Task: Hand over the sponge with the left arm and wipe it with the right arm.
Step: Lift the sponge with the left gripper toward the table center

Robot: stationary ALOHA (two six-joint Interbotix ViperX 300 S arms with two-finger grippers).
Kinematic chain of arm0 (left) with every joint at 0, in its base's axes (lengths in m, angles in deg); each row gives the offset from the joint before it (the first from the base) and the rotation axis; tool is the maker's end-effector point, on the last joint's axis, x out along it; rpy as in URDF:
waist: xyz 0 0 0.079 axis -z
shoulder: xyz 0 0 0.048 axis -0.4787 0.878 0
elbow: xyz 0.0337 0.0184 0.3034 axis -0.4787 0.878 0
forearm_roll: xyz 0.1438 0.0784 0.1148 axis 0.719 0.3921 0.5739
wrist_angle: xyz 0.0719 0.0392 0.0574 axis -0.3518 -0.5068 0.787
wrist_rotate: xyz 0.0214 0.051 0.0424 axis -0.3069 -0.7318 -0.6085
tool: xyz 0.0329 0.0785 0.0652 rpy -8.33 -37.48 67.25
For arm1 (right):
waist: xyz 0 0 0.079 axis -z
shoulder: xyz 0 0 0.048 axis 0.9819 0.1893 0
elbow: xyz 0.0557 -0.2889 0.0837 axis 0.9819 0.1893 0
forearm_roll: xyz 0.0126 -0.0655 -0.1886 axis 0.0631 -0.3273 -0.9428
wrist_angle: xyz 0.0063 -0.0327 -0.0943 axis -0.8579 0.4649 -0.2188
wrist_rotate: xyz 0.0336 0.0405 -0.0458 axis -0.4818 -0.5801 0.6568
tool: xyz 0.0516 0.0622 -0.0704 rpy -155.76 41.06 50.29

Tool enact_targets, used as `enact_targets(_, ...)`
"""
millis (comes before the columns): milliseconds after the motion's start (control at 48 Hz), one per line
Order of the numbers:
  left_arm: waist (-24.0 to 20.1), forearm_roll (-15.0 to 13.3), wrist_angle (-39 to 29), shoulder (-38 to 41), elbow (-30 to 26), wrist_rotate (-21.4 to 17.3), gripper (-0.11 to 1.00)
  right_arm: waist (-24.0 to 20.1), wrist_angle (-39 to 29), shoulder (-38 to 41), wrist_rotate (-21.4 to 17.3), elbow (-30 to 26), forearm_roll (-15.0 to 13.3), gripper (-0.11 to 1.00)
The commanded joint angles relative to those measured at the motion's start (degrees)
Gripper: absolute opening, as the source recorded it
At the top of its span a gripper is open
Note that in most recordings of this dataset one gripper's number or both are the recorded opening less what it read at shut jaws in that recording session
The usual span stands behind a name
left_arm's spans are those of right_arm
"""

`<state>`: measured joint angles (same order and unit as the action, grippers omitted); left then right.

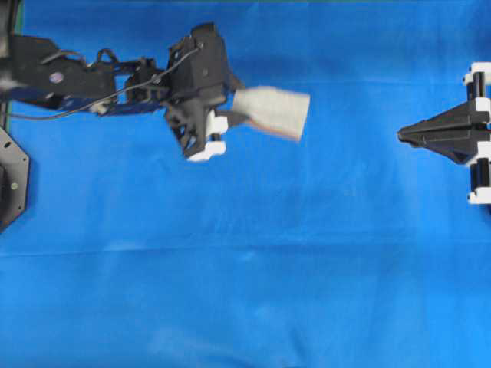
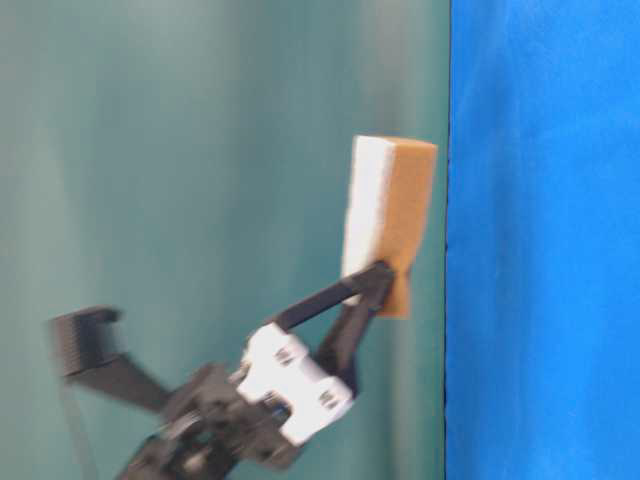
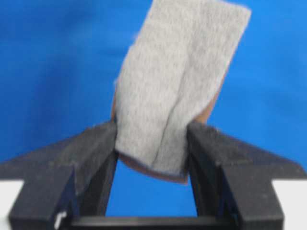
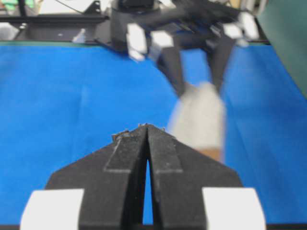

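Observation:
The sponge [image 1: 272, 112] is a pale grey speckled block with an orange-brown underside. My left gripper [image 1: 230, 117] is shut on one end of it and holds it off the blue cloth, its free end pointing right. In the left wrist view the sponge [image 3: 177, 91] is pinched and creased between the two black fingers [image 3: 96, 148]. The table-level view shows the sponge [image 2: 390, 220] standing on end above the left gripper [image 2: 372, 278]. My right gripper [image 1: 402, 135] is at the right edge, shut and empty, tips pointing left at the sponge. From the right wrist, the right gripper [image 4: 146, 128] faces the blurred sponge [image 4: 199, 120].
A blue cloth [image 1: 245, 268] covers the whole table. A black arm base [image 1: 11, 180] sits at the left edge. The teal wall [image 2: 200, 150] fills the table-level view's left side. Black frames and clutter [image 4: 57, 24] line the far end.

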<state>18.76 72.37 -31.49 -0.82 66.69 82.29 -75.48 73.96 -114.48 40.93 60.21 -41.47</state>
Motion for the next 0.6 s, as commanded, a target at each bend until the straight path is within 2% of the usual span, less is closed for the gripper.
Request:
enact_targets(0, 2.55, -0.09, -0.53, -3.16, -0.26, 1.23, 0.39, 0.53, 0.26, 0.70, 0.09, -1.76, 0.00, 0.00)
enact_targets(146, 5.27, -0.18, -0.79, -3.96, 0.26, 5.54, 0.39, 1.05, 0.44, 1.85, 0.09, -1.85, 0.00, 0.00)
enact_targets(229, 5.36, -0.18, -0.97, -3.96, 0.44, 7.82, 0.39, 1.14, 0.53, 2.46, 0.09, -2.11, 0.00, 0.00)
enact_targets(417, 5.36, -0.18, -1.14, -3.96, 0.53, 8.61, 0.39, 1.14, 0.62, 3.43, -0.79, -2.99, 0.35, 0.00)
enact_targets(584, 5.36, -0.18, -1.14, -3.69, 0.44, 8.70, 0.39, 0.88, 1.14, 5.63, -4.22, -4.83, 0.70, 0.00)
